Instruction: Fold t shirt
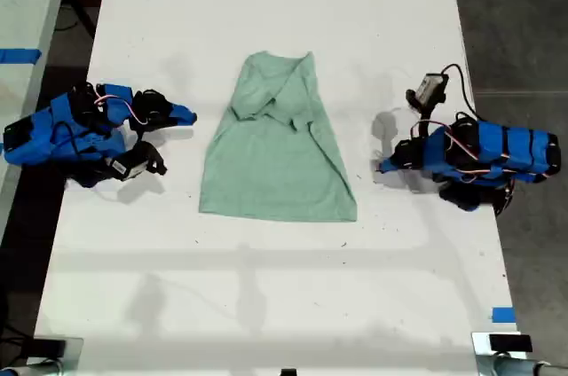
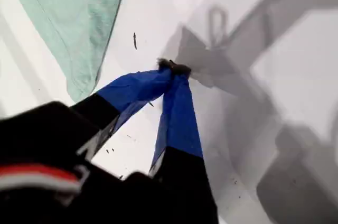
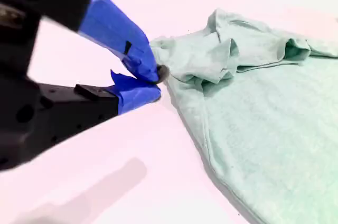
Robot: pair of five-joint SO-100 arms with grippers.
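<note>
My first gripper (image 2: 174, 71) hovers just above the white table (image 1: 266, 287) with its jaws clenched on nothing, tips meeting; the t shirt (image 1: 277, 150) lies beyond those tips, well apart, at the table's centre. My second gripper (image 3: 153, 81) has its jaws nearly closed and empty, the bunched sleeve (image 3: 211, 57) just ahead of its tips.

Assessment: both sleeves appear folded inward, and the hem-to-collar fold appears outstanding. To do it well, each gripper should part its jaws, pinch one hem corner cleanly, and lift evenly to avoid dragging creases.

No brand, label or legible writing is visible.
</note>
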